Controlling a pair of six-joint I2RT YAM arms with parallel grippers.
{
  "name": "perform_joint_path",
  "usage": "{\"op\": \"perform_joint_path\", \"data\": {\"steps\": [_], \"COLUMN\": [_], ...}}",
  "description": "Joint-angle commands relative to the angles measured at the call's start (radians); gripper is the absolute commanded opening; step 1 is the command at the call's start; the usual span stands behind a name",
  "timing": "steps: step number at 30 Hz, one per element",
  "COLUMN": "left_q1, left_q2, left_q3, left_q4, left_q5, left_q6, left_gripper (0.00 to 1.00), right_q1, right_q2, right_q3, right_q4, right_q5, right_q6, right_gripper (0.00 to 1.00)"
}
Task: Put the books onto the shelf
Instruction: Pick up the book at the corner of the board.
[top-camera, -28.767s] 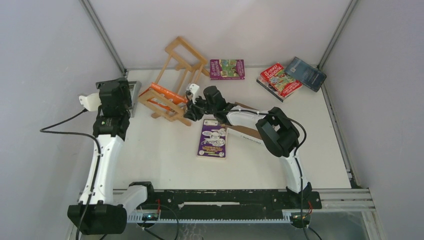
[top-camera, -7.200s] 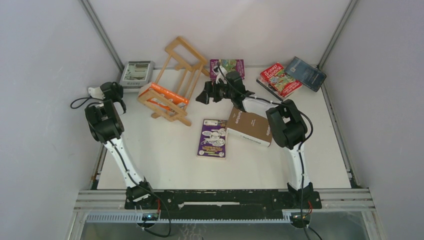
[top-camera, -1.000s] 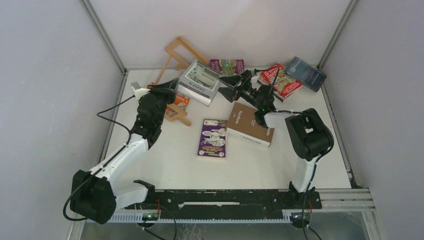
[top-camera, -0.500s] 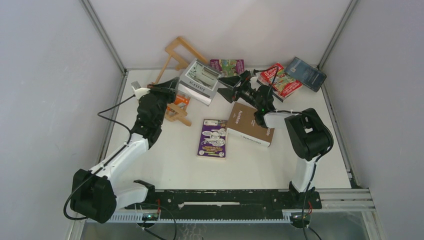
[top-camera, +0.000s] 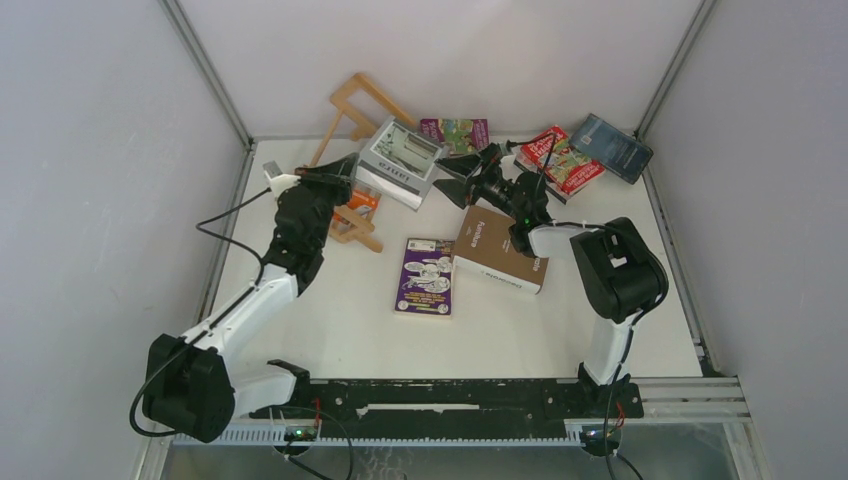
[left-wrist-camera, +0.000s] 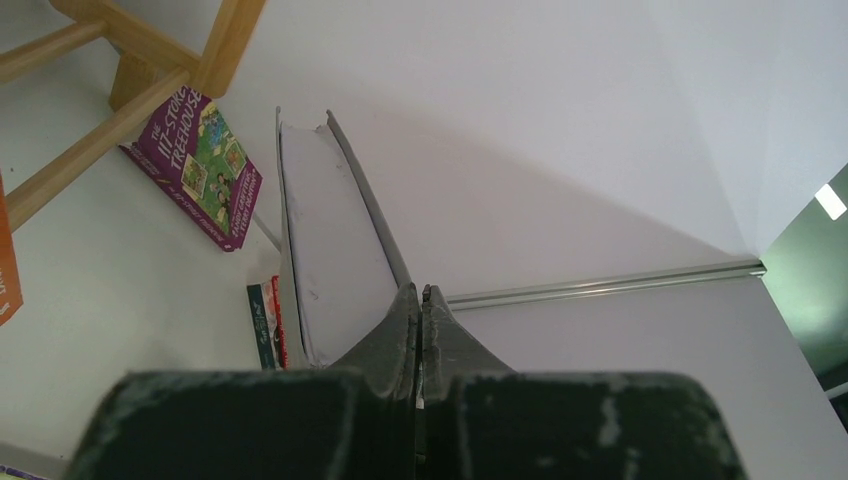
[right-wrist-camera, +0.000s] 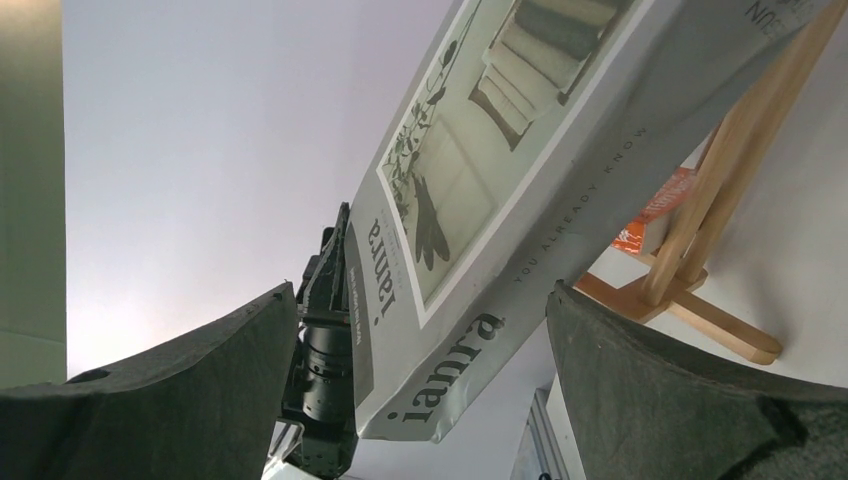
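At the left edge of the grey-white book (top-camera: 400, 162) we log the left tool (top-camera: 350, 168) clamped onto it; off its right edge the right tool (top-camera: 453, 177) gapes wide.

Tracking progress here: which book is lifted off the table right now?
The grey-white book, pinched by the left hand by the shelf; no other book is held.

light: bright, even, diffuse | shadows: soft, faint | glare: slight on walls | focus: wrist-view foregrounds blurred
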Motion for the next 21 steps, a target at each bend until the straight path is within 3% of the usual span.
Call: {"op": "perform_joint_path", "data": {"steps": [1, 21], "left_q1": [0.008, 0.035], "left_q2": [0.003, 0.049], "left_q3": [0.063, 0.078], "left_q4": [0.091, 0.145], "left_q5": [0.021, 0.065], "left_q6": [-0.013, -0.061], "left_gripper": [0.00, 0.00], "right_q1": [-0.001, -0.014], "right_q2": [-0.027, 0.094], "right_q3": [0.001, 0.051], "right_q4": [0.041, 0.080], "right_q5": [-0.005, -0.025], "right_q6": [-0.013, 0.027], "right_gripper": [0.99, 0.99]}}
